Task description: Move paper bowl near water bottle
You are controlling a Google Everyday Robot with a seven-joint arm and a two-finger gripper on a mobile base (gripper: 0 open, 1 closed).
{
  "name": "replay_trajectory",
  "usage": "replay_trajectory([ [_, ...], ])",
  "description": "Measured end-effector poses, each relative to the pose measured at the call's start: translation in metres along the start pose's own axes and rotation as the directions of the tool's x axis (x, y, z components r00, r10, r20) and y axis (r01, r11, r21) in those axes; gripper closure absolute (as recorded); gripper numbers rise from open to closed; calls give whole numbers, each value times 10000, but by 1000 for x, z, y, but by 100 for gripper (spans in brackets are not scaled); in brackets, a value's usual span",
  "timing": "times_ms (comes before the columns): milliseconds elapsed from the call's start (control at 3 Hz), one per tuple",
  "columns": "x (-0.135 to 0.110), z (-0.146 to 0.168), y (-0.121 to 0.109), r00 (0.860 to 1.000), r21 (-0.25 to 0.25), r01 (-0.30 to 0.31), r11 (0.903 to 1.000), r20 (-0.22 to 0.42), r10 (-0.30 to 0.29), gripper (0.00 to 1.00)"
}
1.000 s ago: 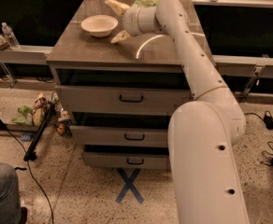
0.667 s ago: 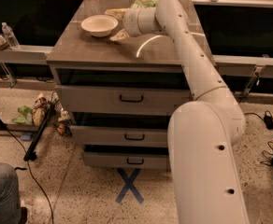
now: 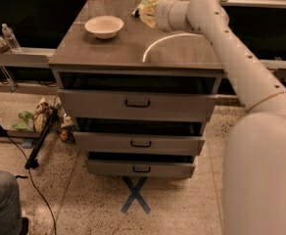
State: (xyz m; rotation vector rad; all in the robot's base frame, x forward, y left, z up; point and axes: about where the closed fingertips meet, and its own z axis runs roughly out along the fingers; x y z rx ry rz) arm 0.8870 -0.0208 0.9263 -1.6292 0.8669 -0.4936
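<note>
The off-white paper bowl (image 3: 104,26) sits upright on the far left part of the grey cabinet top (image 3: 182,53). The clear ribbed water bottle (image 3: 95,1) stands just behind it at the back edge, its top cut off by the frame. My gripper (image 3: 140,13) is above the back middle of the top, to the right of the bowl and apart from it. It holds something that I can't see clearly. The white arm (image 3: 231,48) reaches in from the right.
A green snack bag (image 3: 150,5) lies behind the gripper, partly hidden. A small clear bottle with a white cap (image 3: 10,37) stands on the left ledge. Three drawers (image 3: 137,103) stand slightly open. A blue X (image 3: 135,195) marks the floor, with cables, clutter and a person's knee (image 3: 1,199) at left.
The gripper has drawn back to the right, away from the bowl's rim. The bowl has stayed in place in front of the water bottle.
</note>
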Motion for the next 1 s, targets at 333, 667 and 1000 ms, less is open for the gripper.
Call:
replay_trajectory([
  [333, 41, -85, -32, 9840, 815, 123, 9966, -1782, 24, 100],
  [667, 60, -149, -40, 9528, 1520, 261, 9880, -3029, 214, 100],
  [1000, 53, -141, -30, 9543, 1643, 173, 9863, -2969, 327, 82],
])
